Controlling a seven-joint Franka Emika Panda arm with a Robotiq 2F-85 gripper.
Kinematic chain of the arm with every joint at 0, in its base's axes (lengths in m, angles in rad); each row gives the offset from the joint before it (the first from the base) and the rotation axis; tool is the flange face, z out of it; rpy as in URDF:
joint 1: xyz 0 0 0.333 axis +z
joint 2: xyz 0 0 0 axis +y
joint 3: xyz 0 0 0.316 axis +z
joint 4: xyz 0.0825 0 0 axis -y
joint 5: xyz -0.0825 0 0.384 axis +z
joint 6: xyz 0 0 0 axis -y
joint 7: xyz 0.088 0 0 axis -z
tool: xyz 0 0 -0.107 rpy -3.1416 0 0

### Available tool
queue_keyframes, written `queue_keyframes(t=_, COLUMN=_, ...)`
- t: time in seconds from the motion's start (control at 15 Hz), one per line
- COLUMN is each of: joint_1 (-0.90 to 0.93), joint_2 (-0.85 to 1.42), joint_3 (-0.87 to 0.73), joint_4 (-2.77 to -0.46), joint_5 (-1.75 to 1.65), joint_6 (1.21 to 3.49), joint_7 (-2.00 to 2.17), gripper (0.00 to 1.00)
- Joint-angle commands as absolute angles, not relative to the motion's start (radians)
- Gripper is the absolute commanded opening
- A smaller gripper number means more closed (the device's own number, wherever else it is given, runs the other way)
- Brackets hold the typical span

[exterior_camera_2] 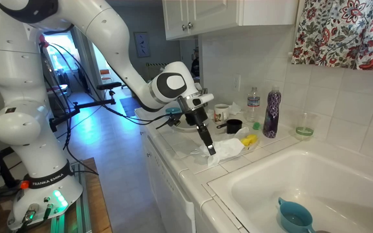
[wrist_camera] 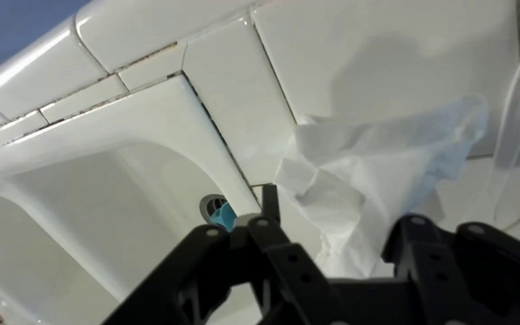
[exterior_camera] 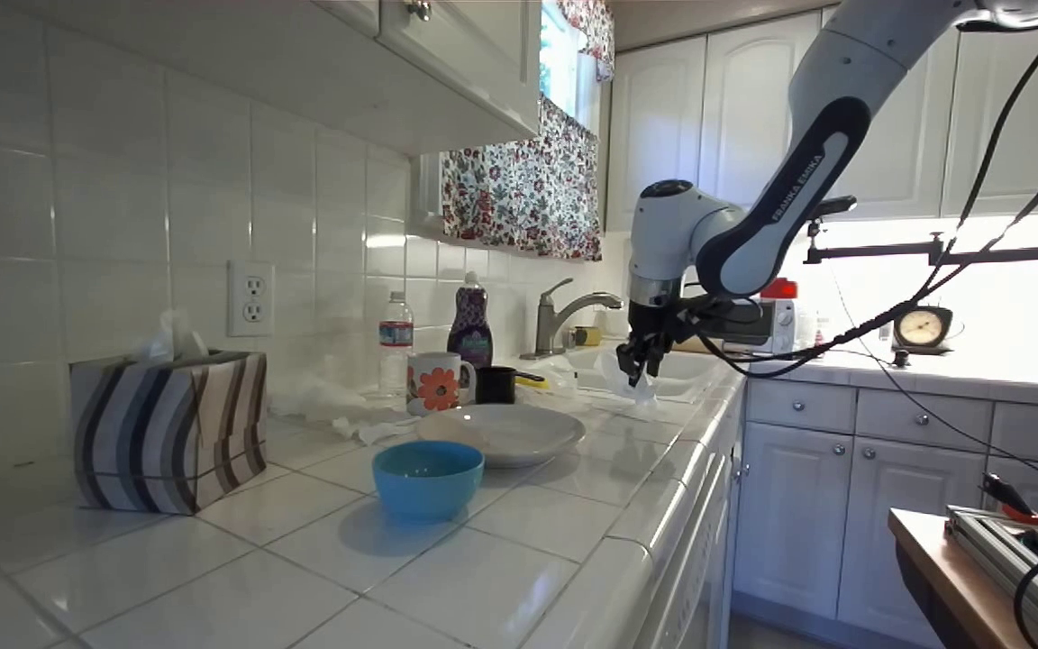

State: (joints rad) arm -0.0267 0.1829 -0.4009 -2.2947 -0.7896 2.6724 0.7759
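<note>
- Gripper [wrist_camera: 334, 225], bottom of the wrist view: jaws stand apart with a wide gap between them, one tip just below centre, the opposite tip farther right.
- Crumpled tissue [wrist_camera: 355, 171], white, right of centre in the wrist view; its lower part shows in that gap. Contact with the jaws: cannot be told.
- Tissue lies on the tiled counter [wrist_camera: 242, 90], near a corner of the sink [wrist_camera: 160, 110], which fills the left side of the wrist view.
- Teal piece [wrist_camera: 224, 216], partly hidden, at the drain [wrist_camera: 205, 205], near the centre of the wrist view.
- In an exterior view the gripper points down near mid-frame, tips over the left part of the tissue.
- Yellow item [exterior_camera_2: 249, 139], just right of the tissue in an exterior view; kind unclear.
- Black cup [exterior_camera_2: 234, 126] with handle, above the tissue, right of centre.
- Purple bottle [exterior_camera_2: 271, 113], upright, farther right; water bottle [exterior_camera_2: 253, 103], upright, to its left.
- Clear cup [exterior_camera_2: 304, 130], right side of frame, green at its base.
- Blue cup [exterior_camera_2: 296, 216] inside the sink, lower right of frame.
- Flowered mug [exterior_camera: 436, 383], left of centre in an exterior view; white plate [exterior_camera: 519, 428] below and right of it; blue bowl [exterior_camera: 429, 496], upright, below the plate.
- Striped tissue box [exterior_camera: 168, 433], left side of frame.
</note>
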Motion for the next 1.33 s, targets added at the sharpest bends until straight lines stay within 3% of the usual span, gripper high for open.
queue_keyframes(t=0.0, joint_1=-0.054, joint_2=0.163, joint_3=-0.377, joint_4=-2.283, joint_5=-0.842, joint_6=2.622, joint_7=0.88, gripper=0.82)
queue_keyframes(t=0.13, joint_1=-0.056, joint_2=0.139, joint_3=-0.374, joint_4=-2.29, joint_5=-0.904, joint_6=2.645, joint_7=0.908, gripper=0.96)
queue_keyframes(t=0.27, joint_1=-0.054, joint_2=0.119, joint_3=-0.374, joint_4=-2.279, joint_5=-0.977, joint_6=2.605, joint_7=1.001, gripper=1.0)
queue_keyframes(t=0.67, joint_1=-0.093, joint_2=0.1, joint_3=-0.325, joint_4=-2.248, joint_5=-1.1, joint_6=2.386, joint_7=1.31, gripper=1.0)
queue_keyframes(t=0.93, joint_1=-0.129, joint_2=0.122, joint_3=-0.277, joint_4=-2.25, joint_5=-1.041, joint_6=2.405, joint_7=1.268, gripper=1.0)
queue_keyframes(t=1.27, joint_1=-0.137, joint_2=0.128, joint_3=-0.274, joint_4=-2.223, joint_5=-1.206, joint_6=2.326, joint_7=1.604, gripper=1.0)
